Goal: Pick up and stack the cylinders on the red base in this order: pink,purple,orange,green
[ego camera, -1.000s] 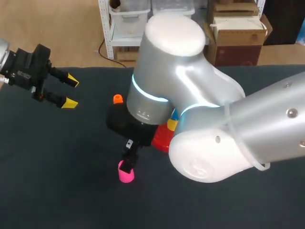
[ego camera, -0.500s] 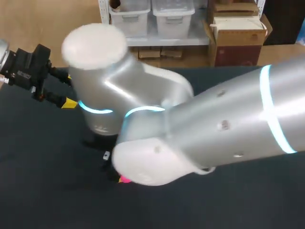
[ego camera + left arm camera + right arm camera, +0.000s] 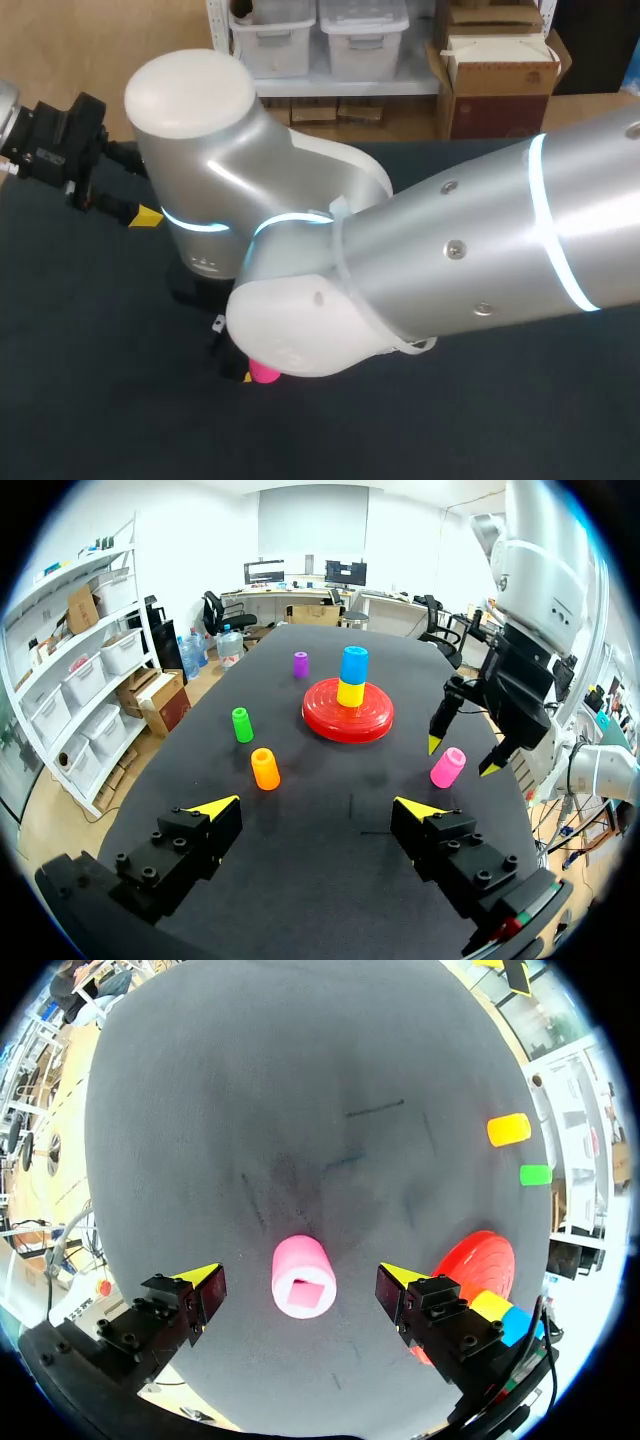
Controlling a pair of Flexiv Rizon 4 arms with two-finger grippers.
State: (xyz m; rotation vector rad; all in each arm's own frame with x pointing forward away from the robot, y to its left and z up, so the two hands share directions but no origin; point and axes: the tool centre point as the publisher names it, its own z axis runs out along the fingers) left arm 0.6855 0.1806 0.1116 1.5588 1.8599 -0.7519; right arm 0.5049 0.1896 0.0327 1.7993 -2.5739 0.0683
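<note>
The pink cylinder (image 3: 304,1278) stands upright on the dark table, straight below my right gripper (image 3: 298,1274). That gripper is open, with a finger on each side of the cylinder and clear gaps between. In the head view only a sliver of the pink cylinder (image 3: 264,372) shows under my right arm. The red base (image 3: 348,708) carries a yellow cylinder (image 3: 351,692) with a blue one (image 3: 354,664) on top. Purple (image 3: 300,664), green (image 3: 241,724) and orange (image 3: 265,768) cylinders stand loose around the base. My left gripper (image 3: 315,806) is open and holds nothing, at the table's far left.
My right arm (image 3: 400,260) spans most of the table in the head view, hiding the base and the loose cylinders. Bare dark tabletop (image 3: 330,880) lies between my left gripper and the cylinders.
My right arm has swung left across the head view, covering the base and orange cylinder, and its gripper has come down around the pink cylinder. The left arm has not moved.
</note>
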